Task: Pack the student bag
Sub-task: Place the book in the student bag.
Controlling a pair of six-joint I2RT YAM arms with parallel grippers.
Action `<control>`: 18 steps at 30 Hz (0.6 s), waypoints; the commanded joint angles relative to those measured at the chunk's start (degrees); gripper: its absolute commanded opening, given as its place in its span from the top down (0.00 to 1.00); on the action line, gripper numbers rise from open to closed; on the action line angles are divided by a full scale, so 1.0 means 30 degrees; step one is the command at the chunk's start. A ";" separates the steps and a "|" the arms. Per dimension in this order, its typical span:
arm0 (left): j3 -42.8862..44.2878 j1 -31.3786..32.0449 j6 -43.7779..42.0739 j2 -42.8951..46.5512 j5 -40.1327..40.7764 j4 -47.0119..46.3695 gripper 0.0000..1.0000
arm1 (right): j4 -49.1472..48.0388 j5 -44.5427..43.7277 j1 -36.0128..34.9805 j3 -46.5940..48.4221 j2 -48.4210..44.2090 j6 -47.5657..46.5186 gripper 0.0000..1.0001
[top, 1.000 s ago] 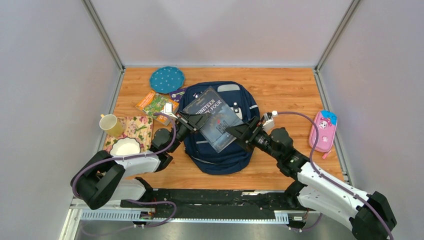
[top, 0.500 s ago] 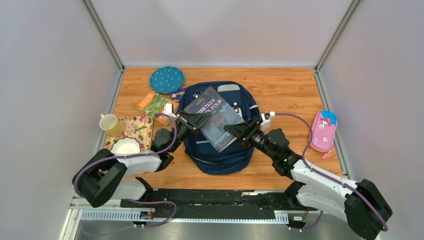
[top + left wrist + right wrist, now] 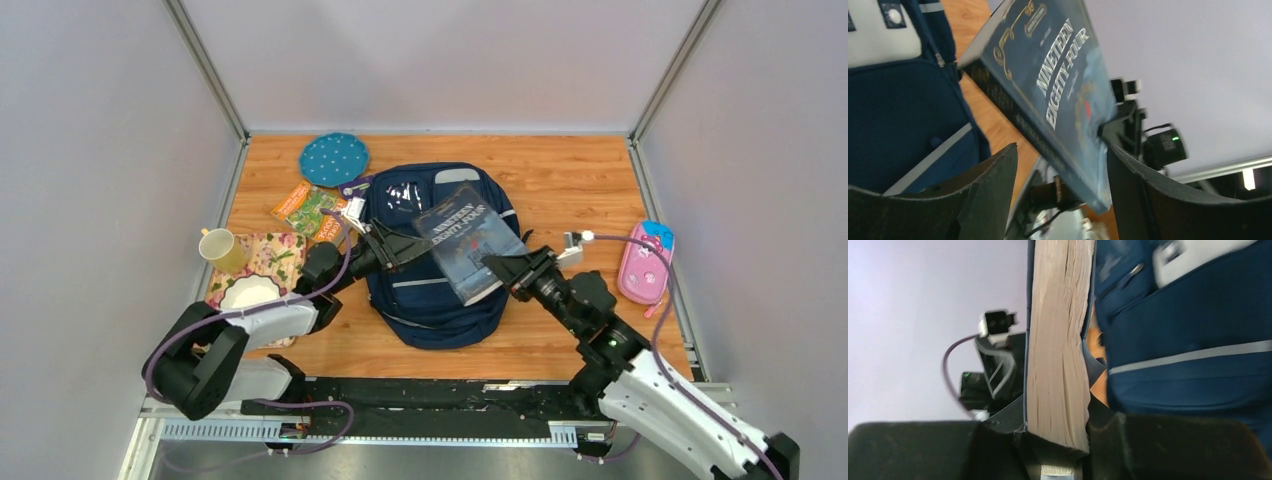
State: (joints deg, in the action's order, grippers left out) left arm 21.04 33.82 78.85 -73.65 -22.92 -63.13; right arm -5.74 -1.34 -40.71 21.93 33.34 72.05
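Wooden table, warm orange grain, boxed in by plain pale grey walls at the back and both sides. Grey metal posts up the two back corners. Black rail along the near edge, silver slotted strip just below. Soft, even light, shadows faint.

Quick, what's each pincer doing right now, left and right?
Left pincer: open, holding nothing.
Right pincer: closed on the book.
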 commanded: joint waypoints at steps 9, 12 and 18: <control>0.8013 0.6386 -2.2877 0.1876 0.2919 2.5083 0.26 | 1.5531 -0.9042 0.0650 0.6163 -0.5634 -0.4358 1.00; 0.8774 0.8111 -2.4755 0.0617 0.3506 2.6082 0.26 | 1.6851 -0.9161 0.0650 0.6663 -0.6220 -0.4389 1.00; 1.1143 1.0082 -2.6868 -0.2575 0.5061 2.7134 0.30 | 1.7820 -0.8664 0.0679 0.6460 -0.7275 -0.3569 1.00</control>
State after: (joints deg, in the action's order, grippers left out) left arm 47.59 62.19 7.49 -76.49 -11.66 12.05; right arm 50.57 -25.52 -38.46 38.22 13.72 59.92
